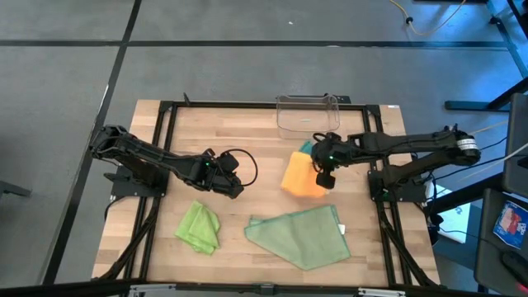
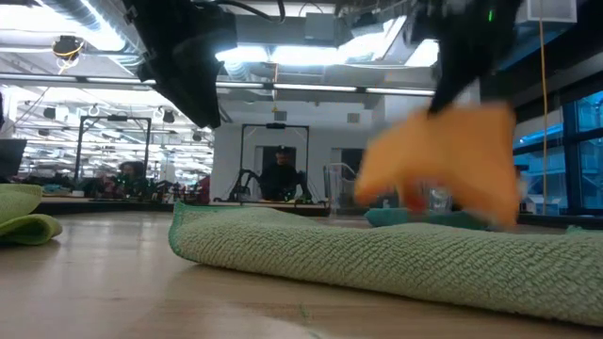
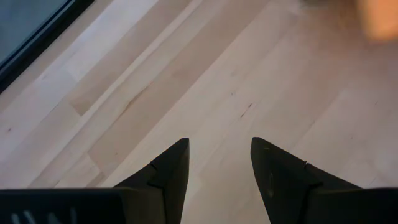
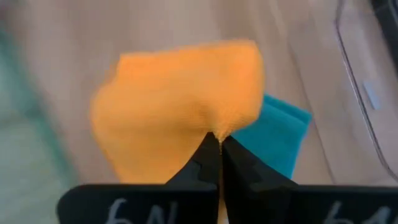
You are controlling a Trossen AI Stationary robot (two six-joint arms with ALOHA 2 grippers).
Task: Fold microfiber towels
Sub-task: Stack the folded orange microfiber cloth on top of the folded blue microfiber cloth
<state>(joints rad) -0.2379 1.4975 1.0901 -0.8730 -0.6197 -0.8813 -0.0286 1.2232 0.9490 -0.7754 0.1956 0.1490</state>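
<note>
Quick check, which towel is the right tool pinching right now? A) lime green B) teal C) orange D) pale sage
C: the right tool is shut on a corner of the orange towel, which hangs lifted off the table in the low view; the teal towel lies under it, and the lime green towel and pale sage towel lie untouched nearer the front edge.

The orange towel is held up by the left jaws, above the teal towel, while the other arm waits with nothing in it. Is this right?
Not quite: the right gripper holds the orange towel, jaws shut on its edge, as the right wrist view shows. It does hang above the teal towel. The left gripper waits, open and empty, over bare table.
</note>
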